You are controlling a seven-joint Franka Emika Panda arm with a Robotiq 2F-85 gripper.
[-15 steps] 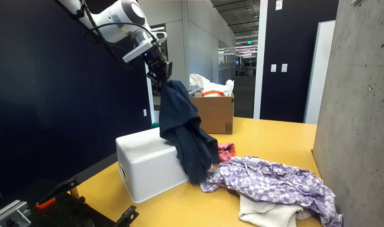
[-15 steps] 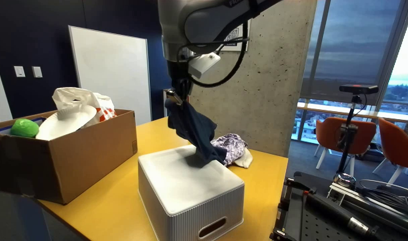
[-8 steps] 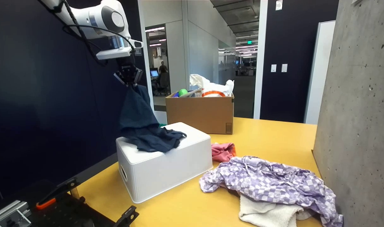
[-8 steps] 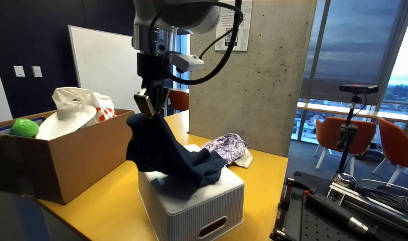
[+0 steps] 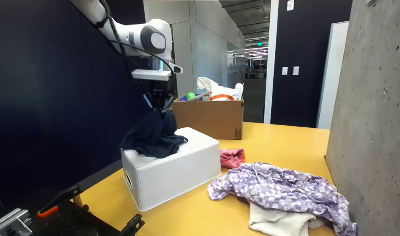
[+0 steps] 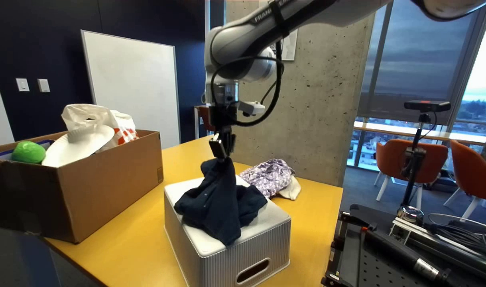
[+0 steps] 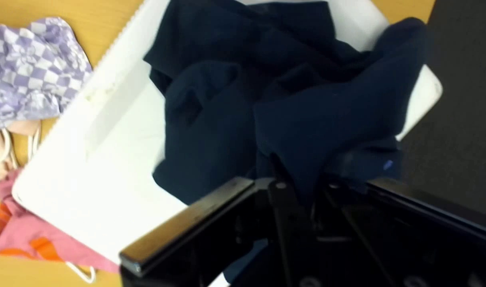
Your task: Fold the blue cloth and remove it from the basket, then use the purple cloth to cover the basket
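Claw (image 7: 306, 187) pinching blue cloth (image 5: 154, 137), jaws nearly together — cloth bunching atop basket (image 5: 175, 182), not looking folded yet. Purple cloth (image 5: 285, 188) lying beside basket — so fold, removal, covering all remaining, I'm guessing.

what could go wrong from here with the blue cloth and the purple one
The gripper pinches the blue cloth at one spot while much of it lies in loose wrinkles on the basket, so the fold may end up a heap.
The blue cloth reaches the basket's edge, so it could slide off once released.
The purple cloth lies partly over a cream cloth, which might get dragged along when it is lifted.
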